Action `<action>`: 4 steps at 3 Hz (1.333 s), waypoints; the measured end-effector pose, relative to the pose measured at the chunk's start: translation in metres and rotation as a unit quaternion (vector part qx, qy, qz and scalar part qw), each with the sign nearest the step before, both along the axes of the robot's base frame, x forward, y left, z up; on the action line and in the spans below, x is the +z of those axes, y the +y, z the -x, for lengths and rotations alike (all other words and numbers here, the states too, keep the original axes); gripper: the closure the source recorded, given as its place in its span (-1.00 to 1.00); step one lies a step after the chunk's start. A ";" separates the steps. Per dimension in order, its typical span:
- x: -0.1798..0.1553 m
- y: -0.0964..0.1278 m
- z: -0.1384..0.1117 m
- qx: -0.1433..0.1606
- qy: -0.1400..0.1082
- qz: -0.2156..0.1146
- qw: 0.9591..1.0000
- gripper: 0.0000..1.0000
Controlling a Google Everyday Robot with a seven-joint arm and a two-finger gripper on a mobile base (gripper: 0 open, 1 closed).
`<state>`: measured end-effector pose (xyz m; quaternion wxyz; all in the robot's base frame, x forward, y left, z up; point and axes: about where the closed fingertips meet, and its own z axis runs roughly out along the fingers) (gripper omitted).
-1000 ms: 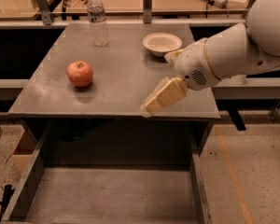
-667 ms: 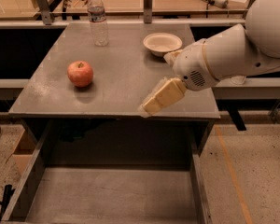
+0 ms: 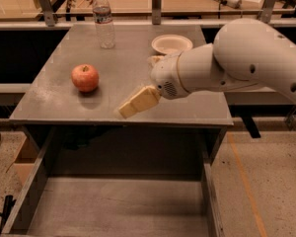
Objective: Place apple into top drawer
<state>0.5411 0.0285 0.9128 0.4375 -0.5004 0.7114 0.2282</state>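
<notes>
I have the gripper [image 3: 138,101] hovering over the near middle of the grey table [image 3: 59,100], well right of the apple [image 3: 85,77] and holding nothing; it is wide open. The apple sits on the table's left side. The top drawer [image 3: 118,209] stands pulled out below the near edge. A water bottle [image 3: 104,21] and a white bowl [image 3: 171,44] stand at the far side.

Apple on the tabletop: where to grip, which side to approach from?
Probably across its widest middle, from above: the apple sits stem up, round, nothing touching its sides. The gripper hovers right of it in view, near the tabletop front edge.
</notes>
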 end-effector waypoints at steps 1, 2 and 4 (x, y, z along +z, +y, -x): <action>-0.008 0.048 -0.023 0.016 -0.023 -0.031 0.999 -1.00; -0.016 0.089 -0.047 0.025 -0.037 -0.060 0.997 -1.00; -0.030 0.144 -0.100 0.027 -0.040 -0.097 0.994 -1.00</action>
